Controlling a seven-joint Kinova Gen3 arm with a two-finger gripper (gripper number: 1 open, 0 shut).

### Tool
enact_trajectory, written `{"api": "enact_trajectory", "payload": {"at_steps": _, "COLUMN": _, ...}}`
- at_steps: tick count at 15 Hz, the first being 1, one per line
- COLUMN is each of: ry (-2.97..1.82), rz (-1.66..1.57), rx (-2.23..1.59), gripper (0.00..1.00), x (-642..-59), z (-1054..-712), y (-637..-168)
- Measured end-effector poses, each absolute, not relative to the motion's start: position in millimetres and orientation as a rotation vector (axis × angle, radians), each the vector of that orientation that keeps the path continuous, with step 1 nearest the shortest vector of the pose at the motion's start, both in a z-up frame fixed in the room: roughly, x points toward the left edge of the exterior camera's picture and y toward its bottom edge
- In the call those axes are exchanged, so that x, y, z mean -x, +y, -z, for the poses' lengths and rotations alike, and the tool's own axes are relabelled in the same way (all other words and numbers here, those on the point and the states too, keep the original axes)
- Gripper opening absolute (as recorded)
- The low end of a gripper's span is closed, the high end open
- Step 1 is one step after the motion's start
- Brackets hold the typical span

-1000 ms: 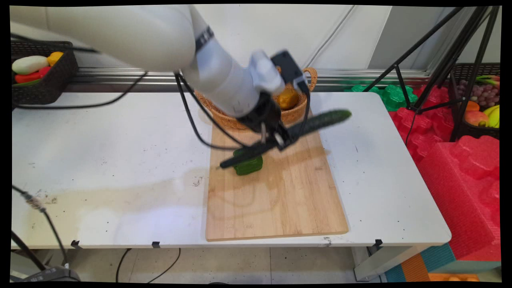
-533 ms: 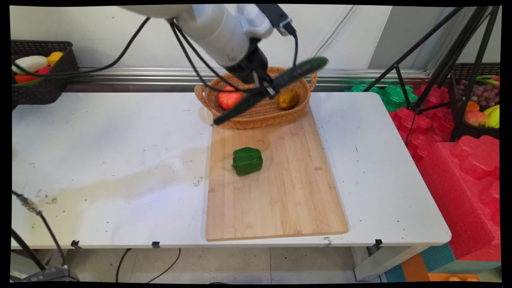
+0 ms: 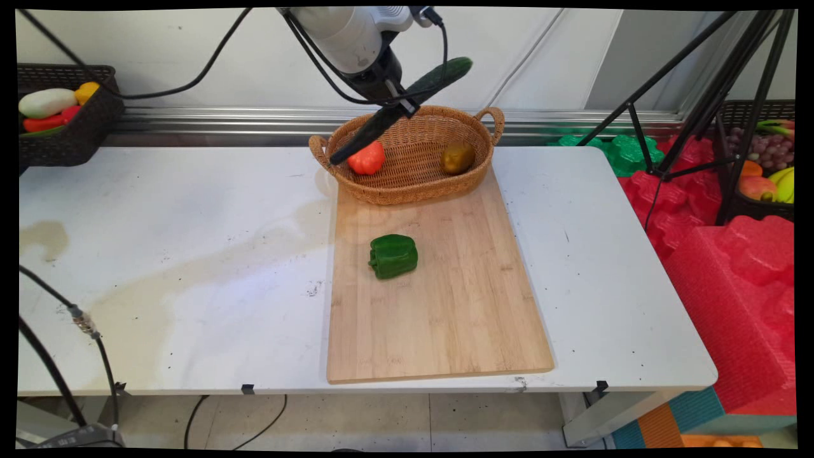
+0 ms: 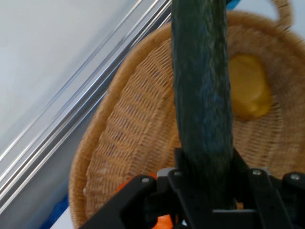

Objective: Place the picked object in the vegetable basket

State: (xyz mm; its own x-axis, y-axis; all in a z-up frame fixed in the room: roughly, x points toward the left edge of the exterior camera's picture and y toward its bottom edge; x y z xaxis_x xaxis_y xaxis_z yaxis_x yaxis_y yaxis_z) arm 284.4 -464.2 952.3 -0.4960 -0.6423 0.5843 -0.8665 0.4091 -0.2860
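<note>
Above wicker basket [image 3: 413,166] — jaws clamped on dark cucumber [image 3: 400,109], held aslant mid-length.

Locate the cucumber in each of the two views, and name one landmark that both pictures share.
Main view: the cucumber hangs tilted at top centre, held by the gripper above the wicker basket's far rim.
Hand view: the cucumber runs up the middle from the gripper to the top edge.
Shared landmark: the yellowish fruit in the basket.
</note>
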Motion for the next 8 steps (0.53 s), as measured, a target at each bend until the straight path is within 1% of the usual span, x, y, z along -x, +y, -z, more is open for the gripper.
{"api": "enact_trajectory", "payload": {"at_steps": 8, "ry": -2.361, "rz": -0.736, "rx": -1.393, "gripper": 0.0, "x": -304, "z": -910, "y": -505}}
